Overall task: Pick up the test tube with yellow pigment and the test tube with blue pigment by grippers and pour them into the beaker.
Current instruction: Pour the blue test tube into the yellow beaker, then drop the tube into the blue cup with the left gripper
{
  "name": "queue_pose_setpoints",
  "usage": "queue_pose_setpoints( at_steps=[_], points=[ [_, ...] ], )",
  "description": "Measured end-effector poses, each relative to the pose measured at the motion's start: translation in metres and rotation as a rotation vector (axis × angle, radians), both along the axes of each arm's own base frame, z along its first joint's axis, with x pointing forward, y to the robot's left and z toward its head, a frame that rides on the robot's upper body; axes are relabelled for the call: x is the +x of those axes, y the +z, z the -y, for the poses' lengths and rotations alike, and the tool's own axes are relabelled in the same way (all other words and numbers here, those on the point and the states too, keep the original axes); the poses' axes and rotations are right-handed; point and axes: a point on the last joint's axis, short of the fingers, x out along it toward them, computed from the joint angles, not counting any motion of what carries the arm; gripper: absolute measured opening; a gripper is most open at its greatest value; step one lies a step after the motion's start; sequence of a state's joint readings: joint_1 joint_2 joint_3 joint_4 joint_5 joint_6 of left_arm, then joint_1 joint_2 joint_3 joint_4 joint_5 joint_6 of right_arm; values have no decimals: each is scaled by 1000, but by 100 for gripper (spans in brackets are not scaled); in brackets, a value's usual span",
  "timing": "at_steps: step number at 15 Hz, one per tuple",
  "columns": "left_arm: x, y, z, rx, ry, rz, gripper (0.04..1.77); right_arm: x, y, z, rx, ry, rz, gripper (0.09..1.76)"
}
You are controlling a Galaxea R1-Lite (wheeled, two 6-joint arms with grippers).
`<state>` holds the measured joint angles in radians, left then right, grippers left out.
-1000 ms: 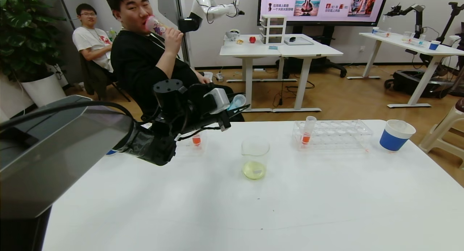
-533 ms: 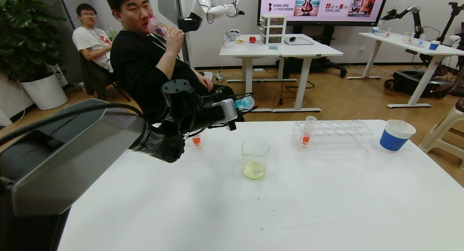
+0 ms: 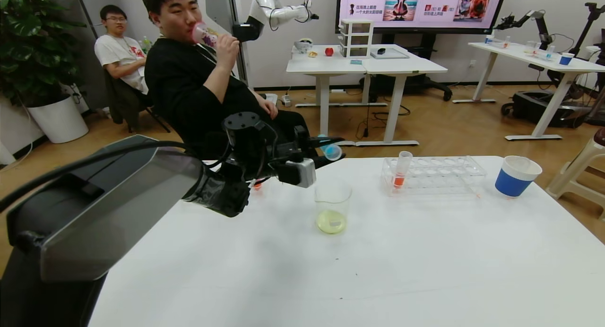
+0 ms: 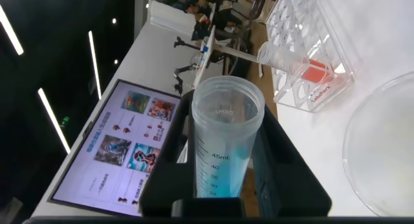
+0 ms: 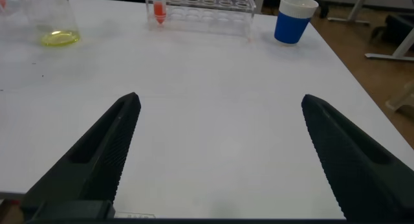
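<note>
Test tube with blue pigment (image 3: 332, 150) held near horizontal in the left pincer (image 3: 326, 152), mouth toward the head camera, just above and slightly behind the beaker's (image 3: 332, 206) rim, frame centre. Left wrist view: tube (image 4: 224, 146) clamped between the black fingers (image 4: 278, 166), blue liquid low in it, open mouth outward. Beaker stands on the white counter (image 3: 378, 261) with a shallow pale yellow pool at its bottom; no blue in it yet.

Since the earlier frame the left arm has swung right and rolled over: wrist camera box (image 3: 298, 172) now hangs underneath, and the tube has come from left of the beaker to over it.

Right pincer (image 5: 220, 153) wide open, holding nothing, low over bare counter; not seen in head view.

Right of the beaker: clear rack (image 3: 432, 175) with one orange-red tube (image 3: 401, 168), then a blue-and-white paper cup (image 3: 516, 176). Another orange-red tube (image 3: 256, 185) mostly hidden behind the left arm
</note>
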<state>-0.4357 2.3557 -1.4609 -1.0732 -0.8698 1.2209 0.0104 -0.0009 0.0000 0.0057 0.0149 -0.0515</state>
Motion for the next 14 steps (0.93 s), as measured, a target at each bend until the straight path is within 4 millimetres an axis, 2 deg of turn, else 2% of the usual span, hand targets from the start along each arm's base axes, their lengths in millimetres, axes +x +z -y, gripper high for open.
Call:
queue_pose_setpoints(
  at_steps=[6, 14],
  points=[
    [2, -15, 4, 77, 15, 118, 50, 0, 0, 0, 0, 0, 0, 174],
    [2, -13, 6, 100, 19, 232, 50, 0, 0, 0, 0, 0, 0, 174]
  ],
)
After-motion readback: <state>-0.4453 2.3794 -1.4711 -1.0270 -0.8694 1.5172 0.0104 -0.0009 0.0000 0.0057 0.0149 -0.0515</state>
